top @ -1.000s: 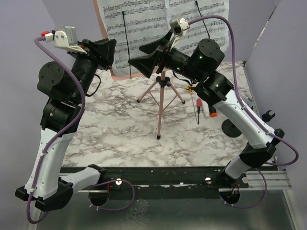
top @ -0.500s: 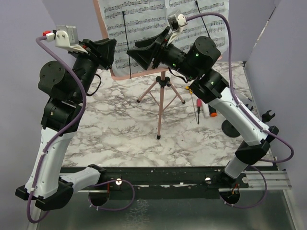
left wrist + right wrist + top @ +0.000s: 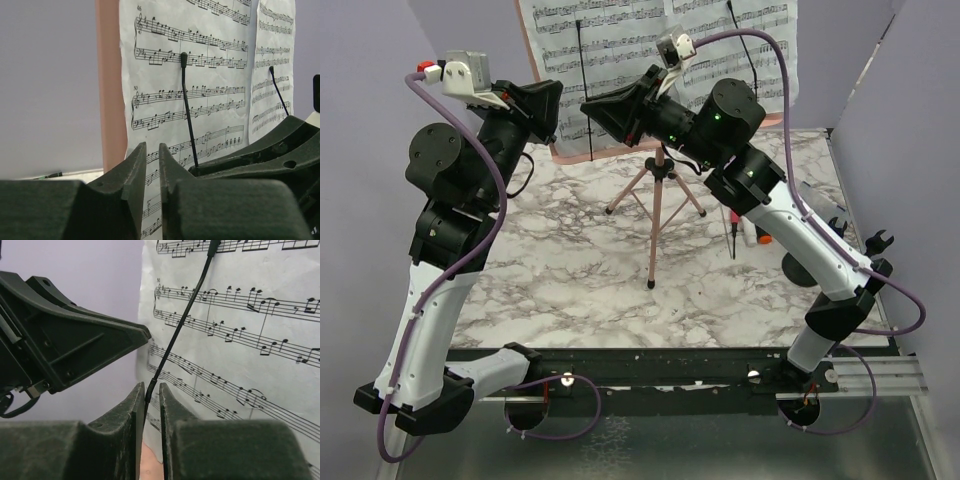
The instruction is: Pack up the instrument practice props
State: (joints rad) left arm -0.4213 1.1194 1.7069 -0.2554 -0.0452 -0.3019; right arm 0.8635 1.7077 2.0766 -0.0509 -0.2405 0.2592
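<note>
Now clearing white sheet-music pages [image 3: 620,45] off the pink tripod music rest [image 3: 655,190]: right end effector [image 3: 151,397] nipping the black retaining wire [image 3: 180,325], left end effector [image 3: 152,160] empty in front of the pages. Next, peeling pages free.

We see a marble-patterned table [image 3: 570,270] bearing the pink tripod music rest [image 3: 655,215] at its centre. To its right lie a red-handled screwdriver [image 3: 733,235] and a black round-based holder [image 3: 798,265].
</note>
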